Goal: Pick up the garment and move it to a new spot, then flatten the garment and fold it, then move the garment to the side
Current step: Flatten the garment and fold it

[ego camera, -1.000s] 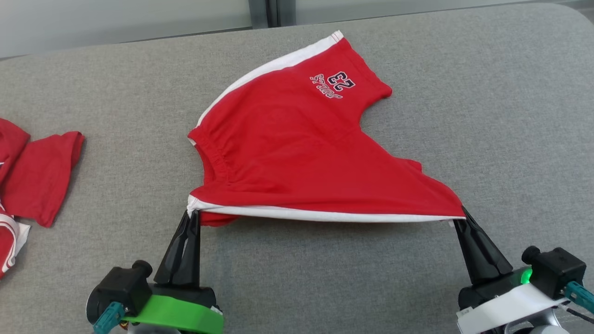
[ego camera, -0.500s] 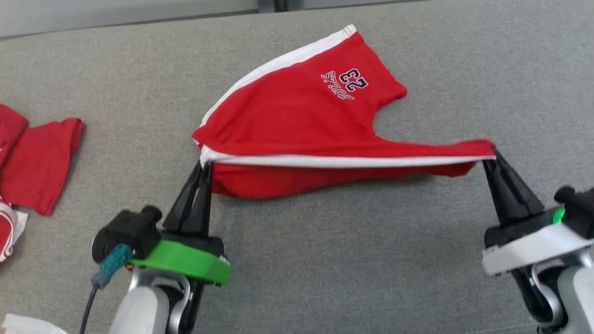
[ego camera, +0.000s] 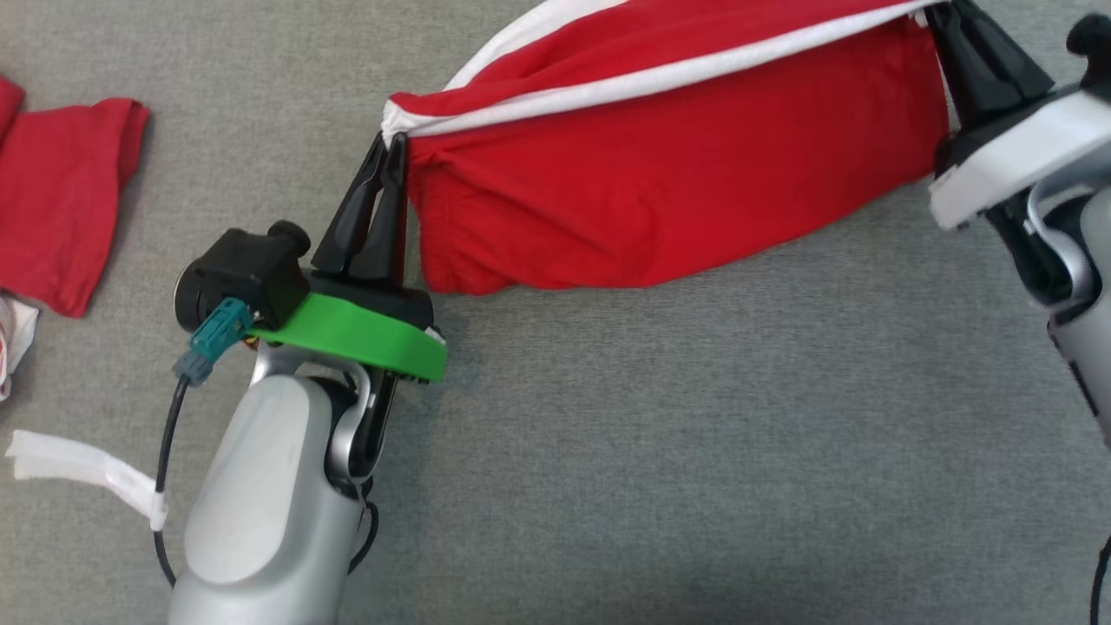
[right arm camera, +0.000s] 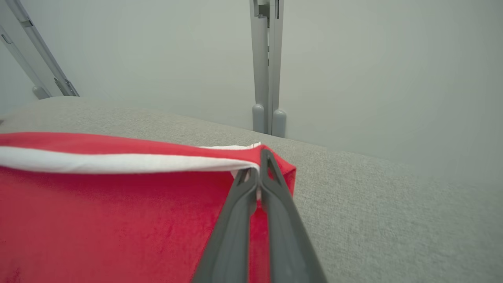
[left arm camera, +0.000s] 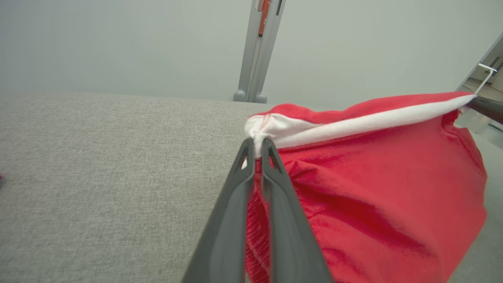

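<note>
The garment is a pair of red shorts with white side stripes, lifted off the grey surface and stretched between both grippers. My left gripper is shut on its left corner at the white band, seen close up in the left wrist view. My right gripper is shut on the other end of the white-striped edge, near the head view's top right, and the right wrist view shows the pinch. Red cloth hangs below the taut edge. The garment's far part runs past the head view's top.
Other red clothing lies at the left edge of the grey padded surface. A white strip lies at the lower left. A pale wall with a grey post stands behind the surface.
Both grippers have moved the striped edge away, so the shorts now hang from it. The head camera has tilted down, and the printed number has left view.
</note>
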